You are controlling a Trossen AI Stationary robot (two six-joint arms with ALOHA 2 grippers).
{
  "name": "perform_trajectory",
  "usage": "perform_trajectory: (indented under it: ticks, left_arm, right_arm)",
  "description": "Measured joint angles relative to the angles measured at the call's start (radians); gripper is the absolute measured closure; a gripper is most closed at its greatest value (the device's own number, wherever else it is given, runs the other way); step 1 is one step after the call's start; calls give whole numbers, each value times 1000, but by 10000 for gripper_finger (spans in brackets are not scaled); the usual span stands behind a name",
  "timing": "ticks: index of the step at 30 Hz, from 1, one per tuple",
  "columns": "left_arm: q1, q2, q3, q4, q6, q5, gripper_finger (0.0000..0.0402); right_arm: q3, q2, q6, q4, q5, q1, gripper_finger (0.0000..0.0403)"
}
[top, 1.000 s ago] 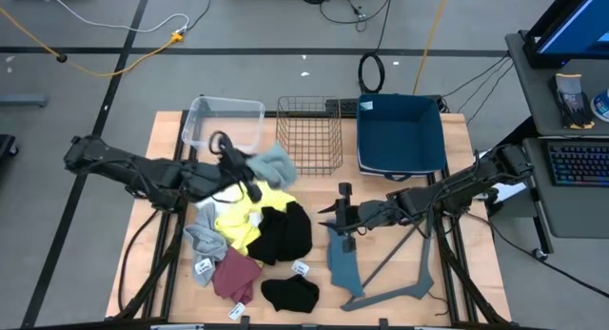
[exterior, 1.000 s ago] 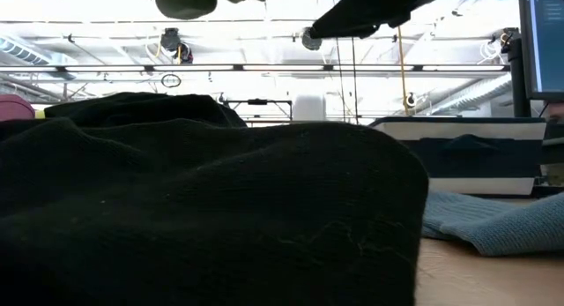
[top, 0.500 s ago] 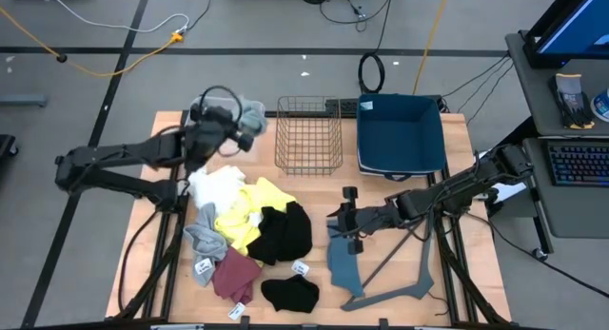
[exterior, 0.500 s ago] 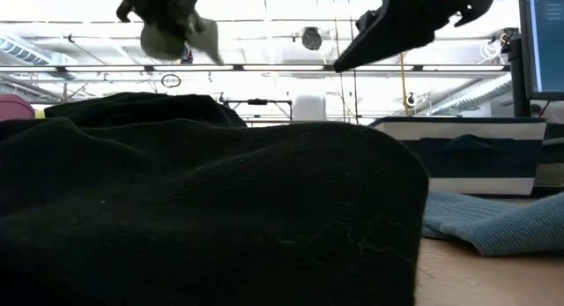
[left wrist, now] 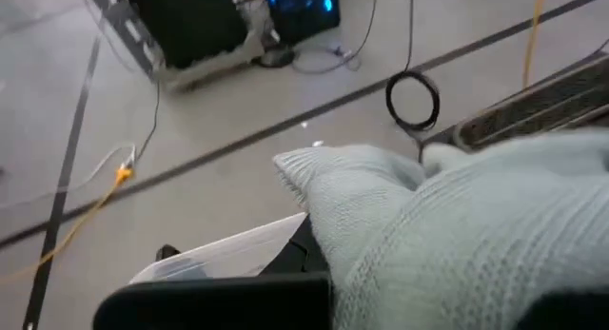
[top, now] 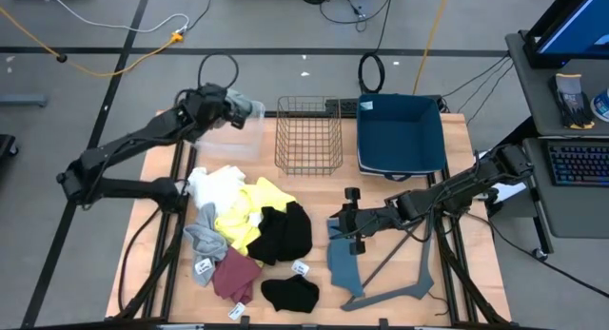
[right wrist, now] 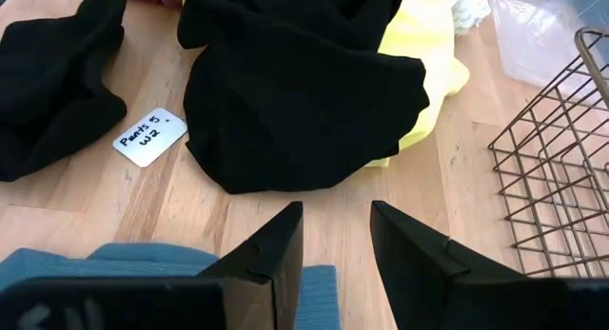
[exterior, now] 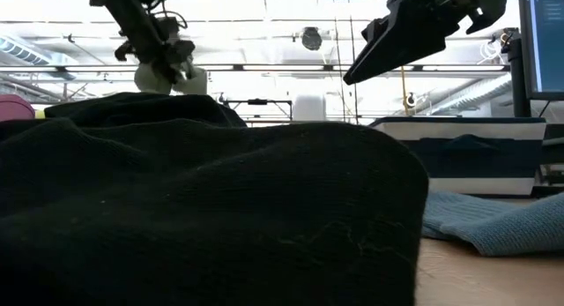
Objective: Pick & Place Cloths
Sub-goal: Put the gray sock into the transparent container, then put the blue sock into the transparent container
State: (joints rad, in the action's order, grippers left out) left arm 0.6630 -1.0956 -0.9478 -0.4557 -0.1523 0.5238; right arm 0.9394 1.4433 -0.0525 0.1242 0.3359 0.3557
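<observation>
- Left gripper (top: 231,104) is clenched on a grey cloth (top: 247,108) above the clear box (top: 225,138).
- Cloth could fall outside, probably, if released off-centre.
- Right gripper (top: 348,219), fingers apart, hangs above the blue-grey cloth (top: 341,263).

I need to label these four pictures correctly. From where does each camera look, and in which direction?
High view: above the table, facing straight down; both arms, left gripper holding the grey cloth.
Low view: at table height, facing level across; black cloth fills it, arms overhead.
Left wrist view: past the grey cloth to the floor.
Right wrist view: open right gripper over the black cloth.
Shared: wire basket.
</observation>
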Motion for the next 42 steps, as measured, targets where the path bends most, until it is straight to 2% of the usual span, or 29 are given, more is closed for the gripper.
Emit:
perform_trajectory:
  ticks: [11,19,24,30,38,42]
  left_arm:
    - [170,-206,1,-67,-65,-170,401]
    - [244,-266,1,-190,-117,-260,398]
    - [249,-286,1,-226,-119,-307,378]
    - [238,-286,1,-234,-96,-324,320]
    - [216,-286,1,-247,-66,-293,199]
    - [211,-285,1,-250,-34,-291,152]
  right_arm:
    - [0,0,6,0,1,0,287]
    - [0,0,15,0,2,-2,287]
    - [0,0,15,0,2,-2,287]
    - [0,0,15,7,-2,-2,287]
    - [0,0,67,80,-192,-2,286]
    - [0,0,99,98,-268,0,280]
